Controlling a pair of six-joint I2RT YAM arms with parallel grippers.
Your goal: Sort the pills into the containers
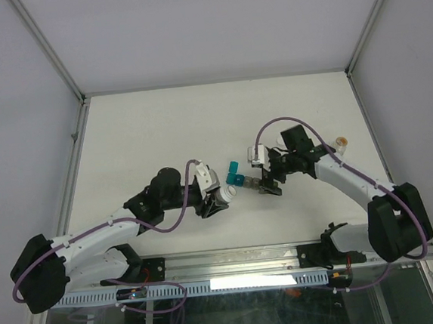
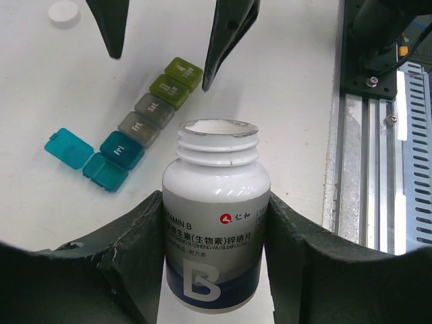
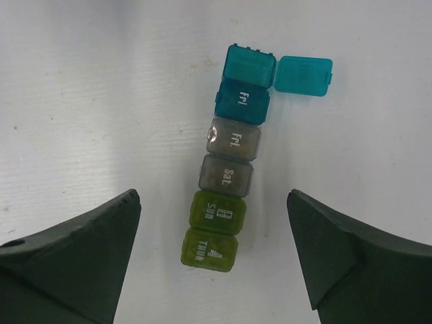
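Observation:
The containers (image 3: 229,172) are a strip of several joined compartments, teal, grey and yellow-green, lying on the white table. They also show in the left wrist view (image 2: 150,121) and the top view (image 1: 238,178). The end teal compartment's lid (image 3: 302,75) is flipped open. My right gripper (image 3: 212,193) is open, above the yellow-green end with one finger on each side. My left gripper (image 2: 216,233) is shut on a white uncapped Vitamin B bottle (image 2: 216,196), tilted with its mouth toward the strip. No loose pills show.
A white bottle cap (image 2: 64,11) lies on the table beyond the strip. A small orange and white object (image 1: 342,145) sits near the right wall. The metal mounting rail (image 2: 374,135) runs along the near edge. Cage posts frame the table.

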